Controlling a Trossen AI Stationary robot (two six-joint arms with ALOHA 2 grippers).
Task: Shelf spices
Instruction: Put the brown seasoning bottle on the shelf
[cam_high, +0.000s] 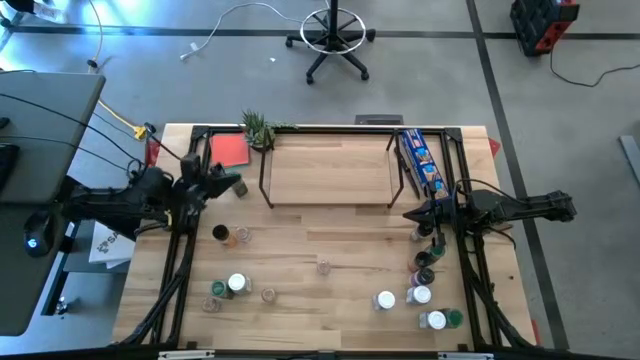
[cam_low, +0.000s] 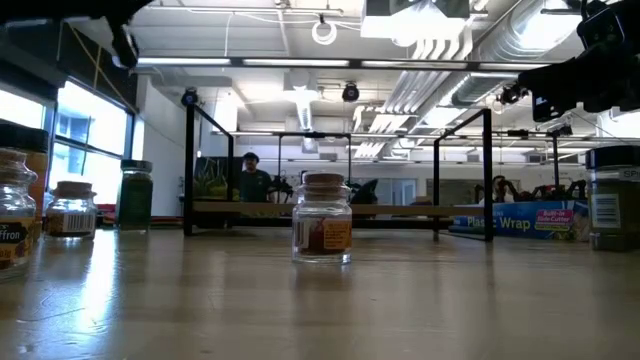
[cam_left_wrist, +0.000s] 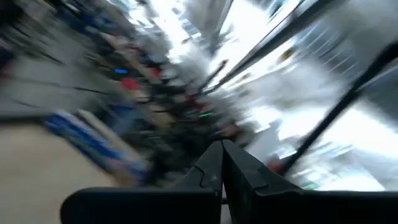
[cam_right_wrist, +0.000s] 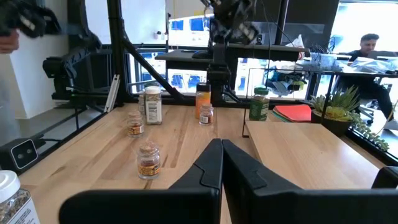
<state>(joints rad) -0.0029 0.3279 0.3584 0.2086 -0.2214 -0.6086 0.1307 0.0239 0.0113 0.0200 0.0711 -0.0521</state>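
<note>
Several small spice jars stand upright on the wooden table: a left group (cam_high: 237, 284), one alone in the middle (cam_high: 323, 266) (cam_low: 323, 220) and a right group (cam_high: 418, 296). The light-wood shelf (cam_high: 330, 170) on black legs stands at the far middle with nothing on it. My left gripper (cam_high: 225, 182) (cam_left_wrist: 222, 155) is shut and raised above the table's left side, holding nothing. At the right, my right gripper (cam_high: 412, 215) (cam_right_wrist: 222, 152) is shut too, pointing level across the table with nothing between its fingers.
A small potted plant (cam_high: 258, 128) and a red flat square (cam_high: 230, 150) sit at the far left. A long blue packet (cam_high: 422, 160) lies beside the shelf's right end. Black frame bars (cam_high: 180, 270) run along both table sides. Bare wood lies between the jar groups.
</note>
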